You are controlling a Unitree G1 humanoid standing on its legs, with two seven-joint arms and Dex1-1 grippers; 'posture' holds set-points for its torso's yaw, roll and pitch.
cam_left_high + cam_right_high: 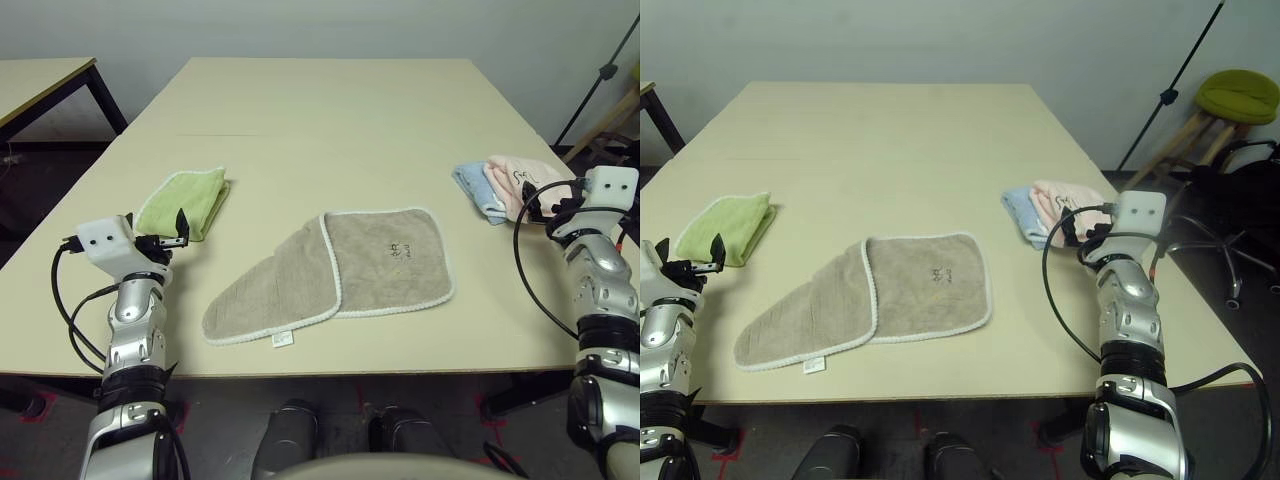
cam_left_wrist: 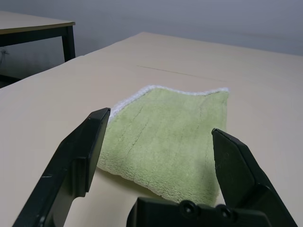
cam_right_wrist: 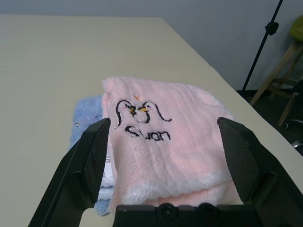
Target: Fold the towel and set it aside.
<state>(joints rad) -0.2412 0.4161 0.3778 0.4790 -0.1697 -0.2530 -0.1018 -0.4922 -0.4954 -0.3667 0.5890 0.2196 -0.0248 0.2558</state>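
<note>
Left eye view: the beige-taupe terry towel with white stitched edging (image 1: pixel 390 262) lies partly folded at the near side of the pale table (image 1: pixel 330 120), between both grippers. The left gripper (image 2: pixel 158 142), fingers wide apart and empty, is near the lime-green folded towel (image 2: pixel 165 142); the right gripper (image 3: pixel 165 146), equally spread and empty, is at the pale pink embroidered cloth (image 3: pixel 161 142).
</note>
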